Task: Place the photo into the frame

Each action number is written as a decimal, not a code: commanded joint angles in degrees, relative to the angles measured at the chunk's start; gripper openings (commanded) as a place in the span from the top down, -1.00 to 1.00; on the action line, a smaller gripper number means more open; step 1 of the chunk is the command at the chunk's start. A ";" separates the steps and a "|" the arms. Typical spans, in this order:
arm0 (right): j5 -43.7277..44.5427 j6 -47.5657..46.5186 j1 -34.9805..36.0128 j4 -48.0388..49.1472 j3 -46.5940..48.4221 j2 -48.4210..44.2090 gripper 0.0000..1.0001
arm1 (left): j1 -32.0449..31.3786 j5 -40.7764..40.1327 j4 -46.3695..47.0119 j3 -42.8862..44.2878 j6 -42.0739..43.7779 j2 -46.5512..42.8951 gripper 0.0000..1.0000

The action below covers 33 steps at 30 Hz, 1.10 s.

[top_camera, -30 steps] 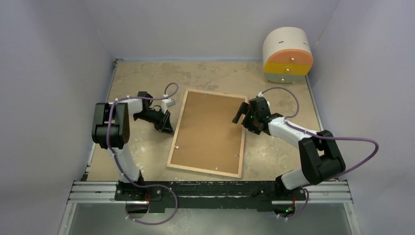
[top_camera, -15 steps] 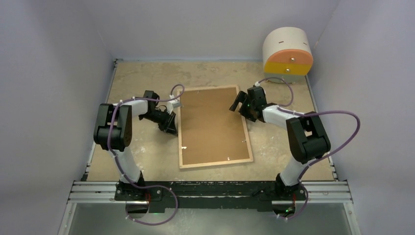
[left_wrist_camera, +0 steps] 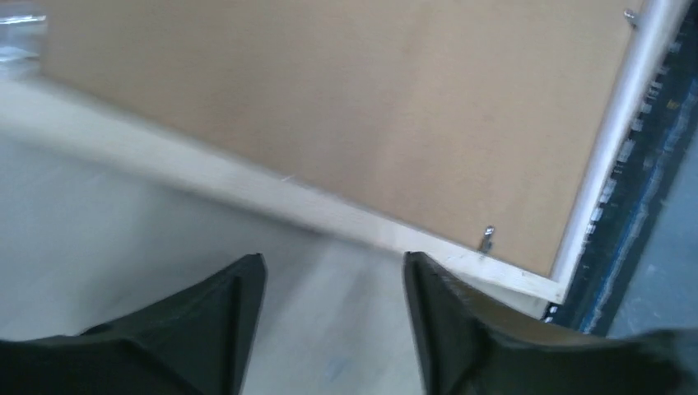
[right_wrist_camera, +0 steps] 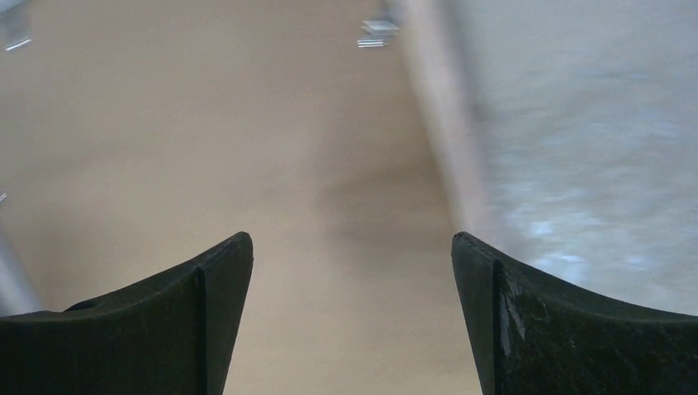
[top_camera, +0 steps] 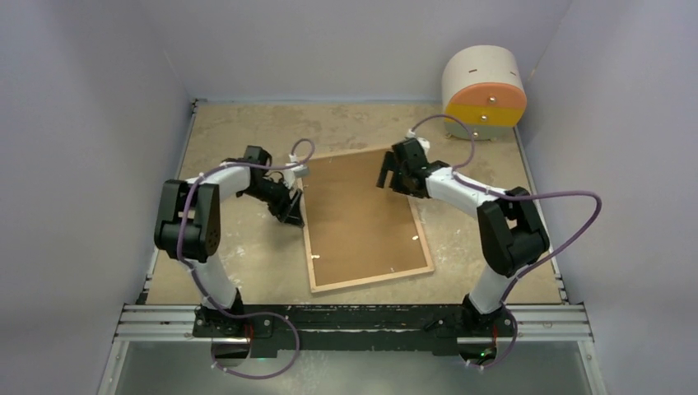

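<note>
Left gripper [top_camera: 290, 212] stood with jaws partly spread, nothing between them, low over the table [top_camera: 230, 132] just beside the frame [top_camera: 309, 247]. Right gripper [top_camera: 385, 174] hung wide and empty above the backing board [top_camera: 362, 222]. Frame lay rear side up, skewed, mid-table, its board clipped in.

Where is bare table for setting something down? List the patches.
Free: the far strip of table between the back wall and the frame, left of the round drum; the near left patch between the left arm and the frame. Crowded: the frame's left edge at the left claw, its far right corner under the right claw.
</note>
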 commanded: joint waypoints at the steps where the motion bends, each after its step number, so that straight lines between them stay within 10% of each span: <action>1: 5.12 -2.47 12.89 -6.44 10.51 -1.93 -0.81 | 8.17 -10.24 -0.58 3.70 0.56 -9.75 -0.46; 12: 10.82 -1.06 32.85 -18.10 32.62 15.37 -0.74 | 14.05 -35.78 8.88 -3.18 -3.52 -31.08 -0.74; 33: 19.88 -0.43 42.08 -27.55 46.38 31.04 -0.14 | 16.12 -30.35 9.73 -7.45 -8.77 -31.23 -0.81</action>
